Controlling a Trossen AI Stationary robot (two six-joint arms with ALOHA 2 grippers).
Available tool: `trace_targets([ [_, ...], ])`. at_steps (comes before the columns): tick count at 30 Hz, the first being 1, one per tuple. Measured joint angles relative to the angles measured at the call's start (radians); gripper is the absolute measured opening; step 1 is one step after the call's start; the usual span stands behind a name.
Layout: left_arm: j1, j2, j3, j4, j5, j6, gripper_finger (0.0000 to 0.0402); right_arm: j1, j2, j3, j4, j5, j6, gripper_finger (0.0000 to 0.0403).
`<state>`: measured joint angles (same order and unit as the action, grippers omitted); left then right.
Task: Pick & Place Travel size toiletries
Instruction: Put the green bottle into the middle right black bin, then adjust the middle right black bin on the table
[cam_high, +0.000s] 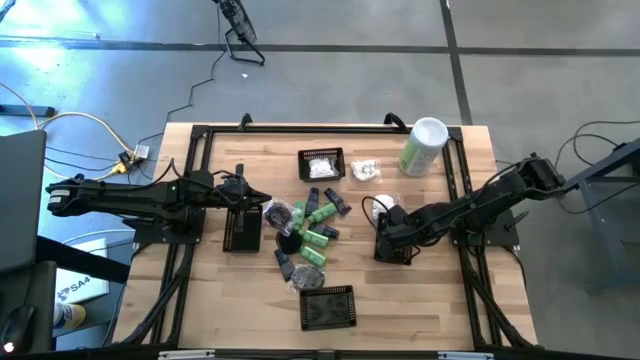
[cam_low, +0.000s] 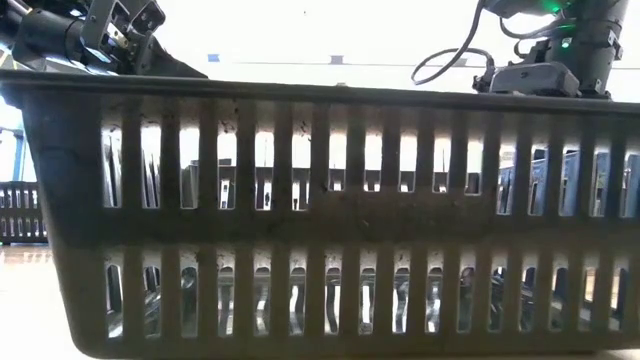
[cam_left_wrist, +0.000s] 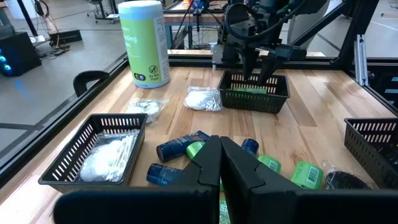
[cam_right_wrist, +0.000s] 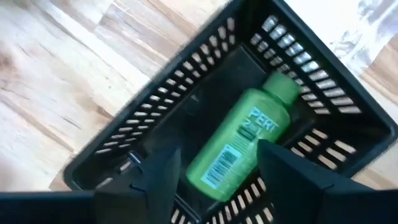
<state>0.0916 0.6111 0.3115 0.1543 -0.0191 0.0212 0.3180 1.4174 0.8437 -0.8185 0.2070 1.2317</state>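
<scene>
The right gripper (cam_right_wrist: 214, 171) hangs just above the black slotted basket (cam_high: 397, 247) on the right side of the table (cam_high: 220, 300). Its jaws are half open and closing. Below them a green Pert bottle (cam_right_wrist: 239, 146) lies on its side on the basket floor, cap toward one corner. To my eye this is the grasp step: the bottle looks ready to take and the thing now is to grip it cleanly. I'd lift straight up with the jaws closed on the bottle, since the fingertips (cam_right_wrist: 158, 177) sit close to the basket walls and a sideways pull could hook the rim and drag the light basket along.

The rest of the travel toiletries (cam_high: 312, 228) lie in a loose pile left of that basket, near the table's middle: green bottles (cam_left_wrist: 306, 174), dark blue little bottles (cam_left_wrist: 174, 148) and some small black pieces. A few green ones touch each other, so the next pick would go best on one at the edge of the pile, gripped across its narrow body.

The left gripper (cam_left_wrist: 221, 163) waits at the far side of the pile from that basket, jaws pressed together and empty. Beyond the pile stand another basket holding white packets (cam_left_wrist: 102, 158), loose white packets (cam_left_wrist: 204, 98) and a tall pale-green canister (cam_left_wrist: 144, 42).
</scene>
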Motion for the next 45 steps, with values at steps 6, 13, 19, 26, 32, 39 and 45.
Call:
trace_targets([
  [6,0.0,0.0,0.0,0.0,0.0,0.0,0.0,0.0,0.0,0.013,-0.039,-0.001,-0.042,0.014],
  [13,0.0,0.0,0.0,0.001,0.0,-0.001,0.0,0.0,-0.025,0.024,-0.127,0.003,-0.047,0.0037],
  [19,0.0,0.0,0.0,0.002,0.0,-0.002,0.0,0.001,-0.083,0.025,-0.252,0.077,0.031,0.0005],
  [26,0.0,0.0,0.0,0.001,0.0,-0.004,0.0,-0.001,-0.124,-0.014,-0.288,0.09,0.058,0.0004],
  [32,0.0,0.0,0.0,0.001,0.0,-0.004,0.0,-0.005,-0.137,-0.101,-0.282,0.076,0.135,0.0003],
  [39,0.0,0.0,0.0,0.002,0.0,-0.004,0.0,-0.006,-0.139,-0.148,-0.266,0.133,0.164,0.0003],
  [45,0.0,0.0,0.0,0.001,0.0,-0.003,0.0,-0.006,-0.139,-0.212,-0.167,0.135,0.163,0.0003],
])
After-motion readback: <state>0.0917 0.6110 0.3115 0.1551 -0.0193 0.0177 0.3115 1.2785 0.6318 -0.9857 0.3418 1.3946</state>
